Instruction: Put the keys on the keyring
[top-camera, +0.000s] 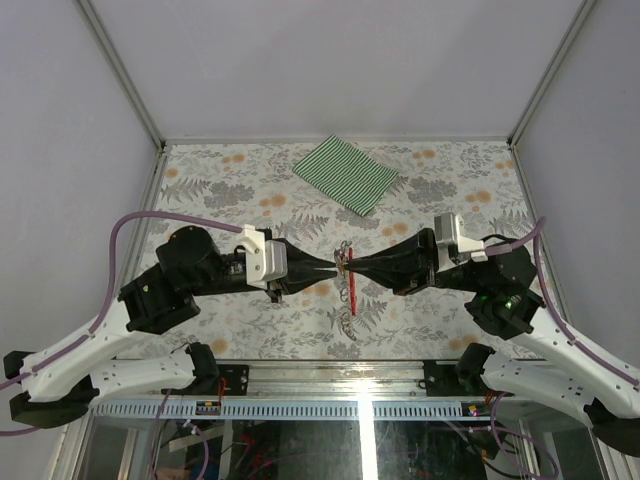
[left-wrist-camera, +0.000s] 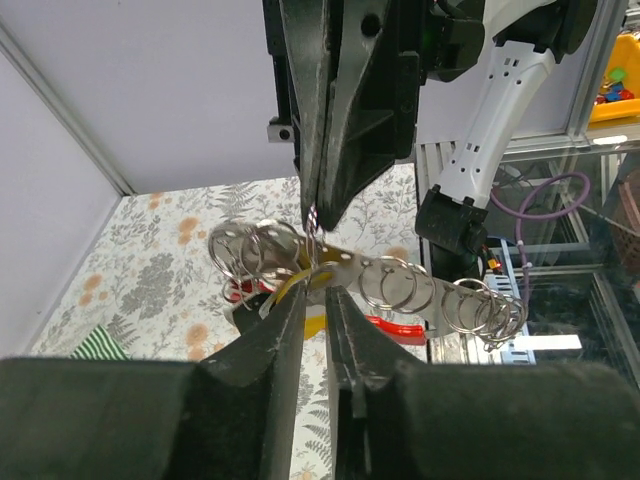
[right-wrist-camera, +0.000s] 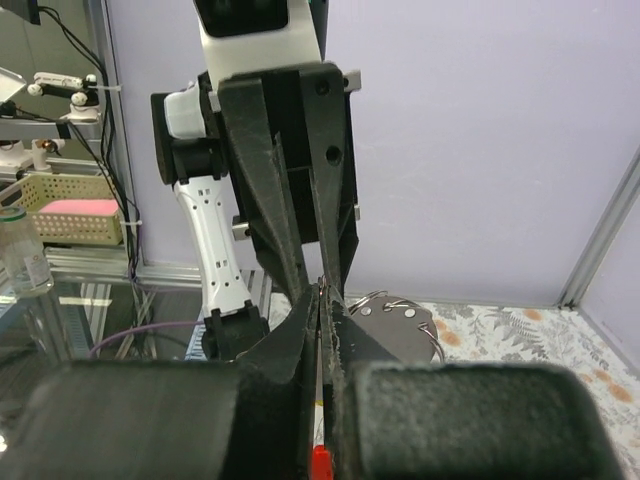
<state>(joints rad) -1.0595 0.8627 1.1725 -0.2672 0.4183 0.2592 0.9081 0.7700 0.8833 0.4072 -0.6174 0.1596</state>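
Note:
In the top view my two grippers meet tip to tip over the middle of the table. My right gripper (top-camera: 350, 264) (right-wrist-camera: 322, 292) is shut on the keyring; its red strap (right-wrist-camera: 320, 464) hangs below (top-camera: 351, 288). A silver plate (left-wrist-camera: 345, 268) (right-wrist-camera: 392, 322) carrying several silver rings (left-wrist-camera: 385, 285) hangs with it. My left gripper (top-camera: 334, 266) (left-wrist-camera: 314, 293) has its jaws nearly together, opening beside a yellow key (left-wrist-camera: 287, 285) right at the plate and rings. The red strap also shows in the left wrist view (left-wrist-camera: 398, 329). The green key is hidden.
A green striped cloth (top-camera: 347, 173) (left-wrist-camera: 98, 346) lies at the back of the floral table (top-camera: 230, 190). Frame posts stand at the back corners. The right arm's white link (left-wrist-camera: 490, 110) and cables rise behind the keyring.

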